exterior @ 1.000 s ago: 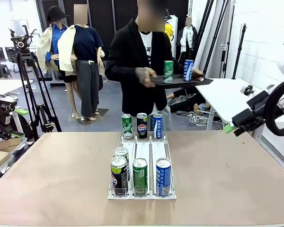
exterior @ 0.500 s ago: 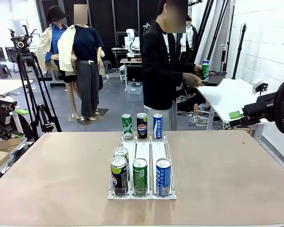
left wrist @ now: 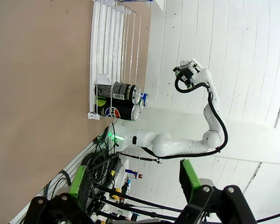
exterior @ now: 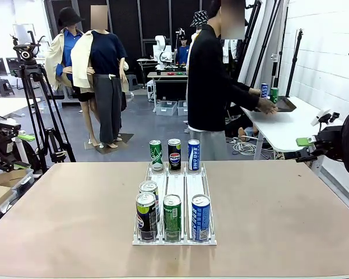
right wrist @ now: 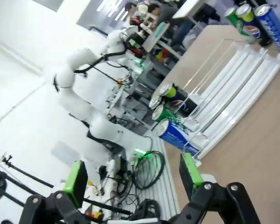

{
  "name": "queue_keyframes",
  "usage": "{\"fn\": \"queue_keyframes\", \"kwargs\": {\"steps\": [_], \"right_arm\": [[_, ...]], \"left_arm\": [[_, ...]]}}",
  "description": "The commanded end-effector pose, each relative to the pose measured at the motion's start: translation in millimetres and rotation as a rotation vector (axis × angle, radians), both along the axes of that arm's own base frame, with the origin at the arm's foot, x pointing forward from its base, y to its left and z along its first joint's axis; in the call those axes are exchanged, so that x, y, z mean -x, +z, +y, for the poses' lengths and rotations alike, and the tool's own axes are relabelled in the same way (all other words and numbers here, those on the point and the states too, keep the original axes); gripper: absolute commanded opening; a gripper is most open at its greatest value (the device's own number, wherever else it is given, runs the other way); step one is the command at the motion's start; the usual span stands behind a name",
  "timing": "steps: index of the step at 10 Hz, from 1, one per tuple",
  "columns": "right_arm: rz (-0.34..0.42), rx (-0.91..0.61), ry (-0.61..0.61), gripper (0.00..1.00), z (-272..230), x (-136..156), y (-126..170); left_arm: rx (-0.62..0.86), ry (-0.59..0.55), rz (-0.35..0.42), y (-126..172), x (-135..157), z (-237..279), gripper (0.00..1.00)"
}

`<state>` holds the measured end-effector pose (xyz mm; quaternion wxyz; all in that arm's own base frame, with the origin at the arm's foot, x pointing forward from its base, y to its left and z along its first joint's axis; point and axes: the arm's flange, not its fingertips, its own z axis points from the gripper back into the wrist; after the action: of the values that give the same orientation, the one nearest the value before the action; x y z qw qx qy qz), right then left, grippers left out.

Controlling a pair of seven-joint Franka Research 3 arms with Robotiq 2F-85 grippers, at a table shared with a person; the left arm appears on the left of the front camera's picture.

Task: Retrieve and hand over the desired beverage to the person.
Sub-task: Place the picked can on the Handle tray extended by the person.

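Sideways, person (exterior: 212, 81) in long blk jacket; both tools gape wide, empty.

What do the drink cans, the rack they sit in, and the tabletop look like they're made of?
Cans: probably aluminium, glossy printed sides, shiny pull-tab lids. Rack: likely clear plastic or acrylic, see-through rails with white edges. Tabletop: matte tan, uniform and without grain, perhaps board or laminate; hard to tell.

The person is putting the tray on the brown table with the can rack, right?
No. In the front view, the person is setting the tray on the white side table, not the brown table holding the can rack.
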<state>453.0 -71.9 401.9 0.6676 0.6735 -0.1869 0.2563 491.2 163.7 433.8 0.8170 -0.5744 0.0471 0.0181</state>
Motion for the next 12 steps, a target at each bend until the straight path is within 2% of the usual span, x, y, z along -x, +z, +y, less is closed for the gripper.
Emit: {"fn": "queue_keyframes", "kwargs": {"steps": [1,4,5,6,9,12], "right_arm": [[0.050,-0.059,0.013,1.00,-4,-7,0],[0.186,-0.051,-0.061,1.00,1,2,-2],[0.186,-0.012,-0.109,1.00,9,8,4],[0.129,-0.038,0.005,1.00,-7,0,-10],[0.129,-0.038,0.005,1.00,-7,0,-10],[0.190,-0.012,-0.017,1.00,4,-10,0]], "left_arm": [[-0.004,0.006,-0.004,1,2,-1,1.00],[-0.004,0.006,-0.004,1,2,-1,1.00],[-0.004,0.006,-0.004,1,2,-1,1.00],[-0.004,0.006,-0.004,1,2,-1,1.00],[-0.004,0.006,-0.004,1,2,-1,1.00],[-0.004,0.006,-0.004,1,2,-1,1.00]]}}
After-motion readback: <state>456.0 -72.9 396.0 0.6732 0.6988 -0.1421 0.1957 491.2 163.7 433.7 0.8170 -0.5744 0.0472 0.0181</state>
